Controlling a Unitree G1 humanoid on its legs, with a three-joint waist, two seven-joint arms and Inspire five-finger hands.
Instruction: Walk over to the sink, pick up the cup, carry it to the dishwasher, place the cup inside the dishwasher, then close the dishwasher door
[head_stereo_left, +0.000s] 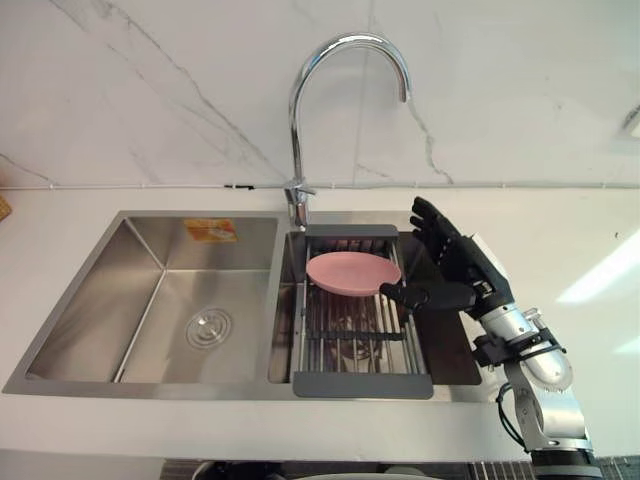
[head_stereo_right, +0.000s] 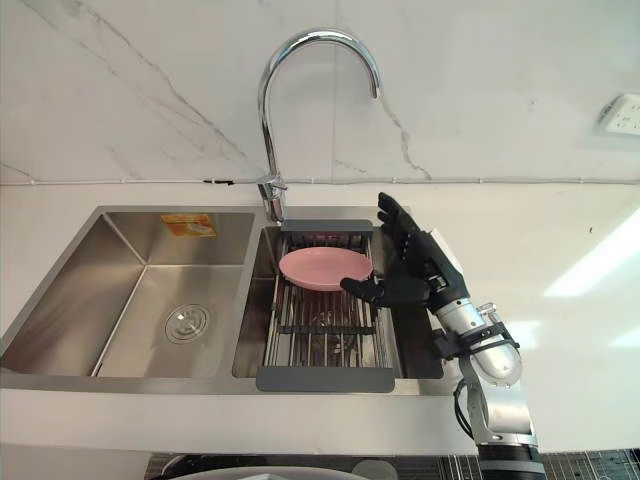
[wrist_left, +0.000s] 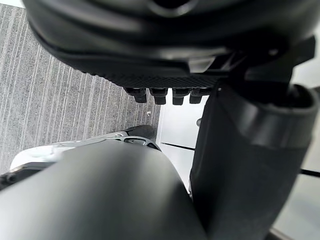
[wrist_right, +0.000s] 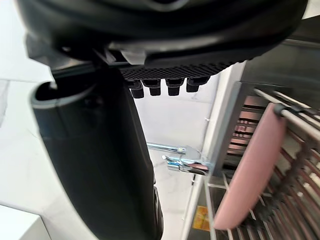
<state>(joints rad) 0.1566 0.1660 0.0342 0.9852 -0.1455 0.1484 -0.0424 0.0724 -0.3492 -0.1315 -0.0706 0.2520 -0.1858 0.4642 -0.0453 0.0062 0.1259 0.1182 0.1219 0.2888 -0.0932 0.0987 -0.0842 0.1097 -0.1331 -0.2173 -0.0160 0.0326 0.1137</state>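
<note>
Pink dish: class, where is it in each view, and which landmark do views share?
Left eye view: dish on the rack, centre.
Right eye view: dish on rack, centre.
Right wrist view: edge-on on the rack, past the right hand.
Left wrist view: faces floor instead.
Landmark: faucet behind the dish.

We see a black right hand (head_stereo_left: 462, 268) with a finely ribbed grip pad (wrist_right: 175, 70) on a silver-grey arm (head_stereo_left: 548, 408) built of rounded metal segments.
</note>
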